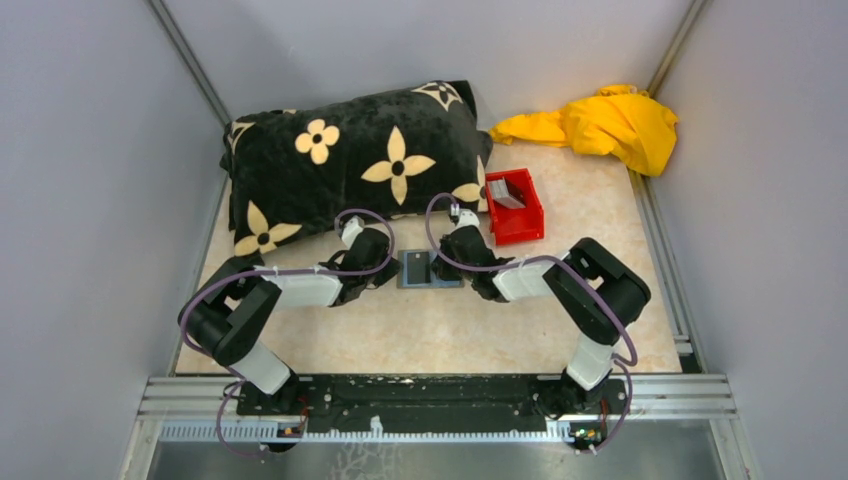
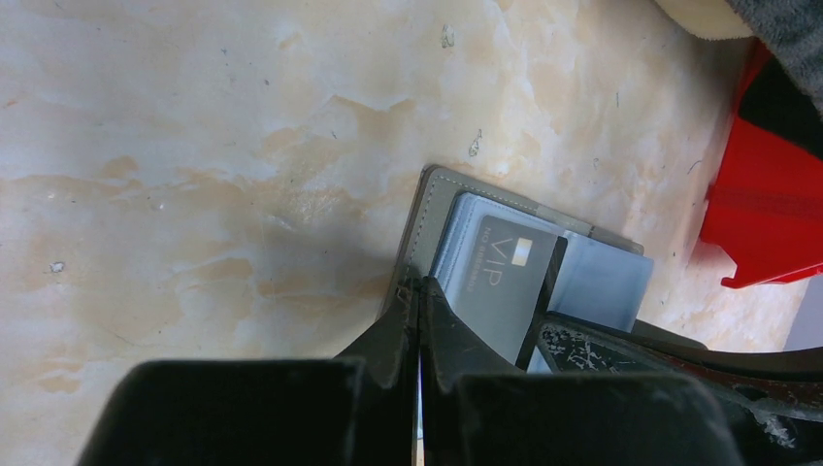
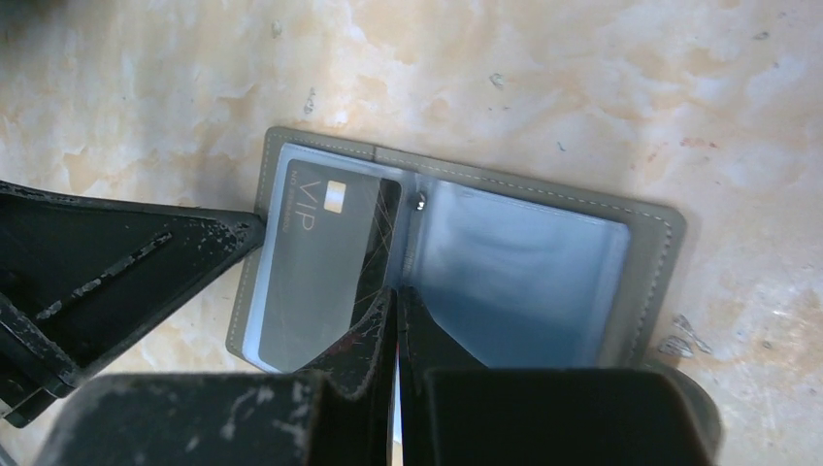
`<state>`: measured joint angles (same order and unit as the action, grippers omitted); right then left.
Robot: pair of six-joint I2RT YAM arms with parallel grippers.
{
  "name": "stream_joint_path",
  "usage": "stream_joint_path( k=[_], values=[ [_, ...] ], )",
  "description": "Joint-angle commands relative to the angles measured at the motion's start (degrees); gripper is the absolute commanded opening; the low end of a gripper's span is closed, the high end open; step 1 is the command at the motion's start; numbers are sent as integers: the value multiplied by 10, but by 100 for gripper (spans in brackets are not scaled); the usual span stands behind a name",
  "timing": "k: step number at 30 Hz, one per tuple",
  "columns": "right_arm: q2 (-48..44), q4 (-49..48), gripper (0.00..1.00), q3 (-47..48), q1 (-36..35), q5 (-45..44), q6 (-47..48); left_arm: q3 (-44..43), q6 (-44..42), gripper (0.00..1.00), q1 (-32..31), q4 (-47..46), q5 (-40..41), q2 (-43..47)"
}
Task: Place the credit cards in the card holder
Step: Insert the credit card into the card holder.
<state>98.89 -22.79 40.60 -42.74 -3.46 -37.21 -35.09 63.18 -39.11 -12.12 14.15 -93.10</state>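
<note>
Grey stitched card holder (image 3: 650, 218) open on marbled worktop (image 3: 582, 78).
Both closed: left hand (image 2: 419, 283) at its edge, right hand (image 3: 393, 293) at glossy card (image 3: 311, 262).

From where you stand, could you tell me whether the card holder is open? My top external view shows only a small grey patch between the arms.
Observer: Yes, the card holder lies open flat, its clear sleeves facing up.
Operator: Thank you. Is any card in it?
Observer: A dark grey card marked VIP lies in one sleeve, as far as I can tell. The other sleeve looks empty.
Operator: And how do the claws stand, please?
Observer: Both are shut. The right claw has its tips at the card's inner edge by the fold, and the left claw is at the holder's outer border.
</note>
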Motion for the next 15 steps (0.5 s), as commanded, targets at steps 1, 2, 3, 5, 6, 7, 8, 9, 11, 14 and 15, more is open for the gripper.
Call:
stream_joint_path(
  k=[1,2,3,5,6,7,8,9,11,14,15],
  values=[
    [20,35,0,19,-22,-12,10,60,-31,0,-8,193,-49,-83],
    [21,36,0,21,-24,-13,10,61,-31,0,-8,193,-48,-81],
    [21,37,0,22,-26,-13,10,61,-31,0,-8,194,-48,-78],
    [22,39,0,24,-28,-15,9,63,-30,0,-8,197,-46,-68],
    [23,39,0,24,-28,-15,9,65,-30,0,-8,199,-45,-62],
    [24,40,0,24,-28,-15,9,66,-29,0,-8,201,-43,-54],
    [24,40,0,24,-28,-15,9,67,-28,0,-8,202,-42,-47],
    [24,40,0,24,-28,-15,9,67,-28,0,-8,204,-41,-39],
    [23,40,0,24,-29,-15,9,66,-29,0,-8,207,-41,-28],
    [24,46,0,30,-34,-15,8,63,-30,0,-8,209,-43,-19],
    [24,47,0,33,-37,-15,9,62,-30,0,-10,209,-43,-18]
  ],
)
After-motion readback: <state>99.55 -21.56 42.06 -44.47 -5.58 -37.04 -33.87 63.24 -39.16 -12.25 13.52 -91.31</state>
